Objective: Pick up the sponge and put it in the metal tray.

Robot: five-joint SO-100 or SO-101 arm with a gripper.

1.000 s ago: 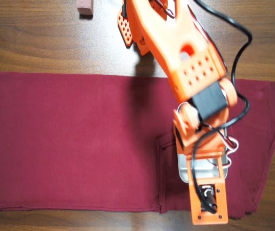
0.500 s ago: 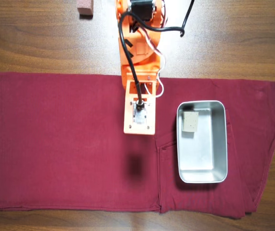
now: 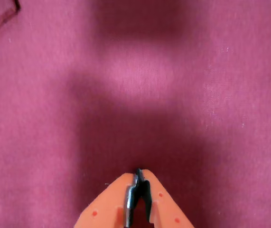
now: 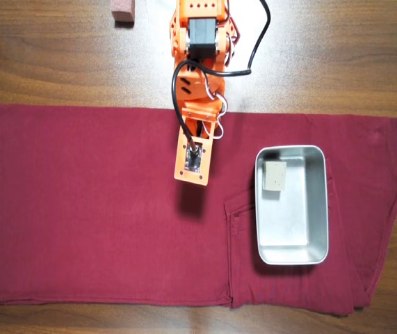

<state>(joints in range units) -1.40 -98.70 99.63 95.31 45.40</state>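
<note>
I see the sponge [image 4: 274, 177] already in the tray [image 4: 319, 209]; jaws clenched, empty; I hold the arm [image 4: 197, 83] clear.

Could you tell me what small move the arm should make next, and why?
Probably none beyond holding clear or retracting: the sponge already lies inside the metal tray, and the gripper looks shut and empty over bare red cloth, left of the tray in the overhead view.
</note>
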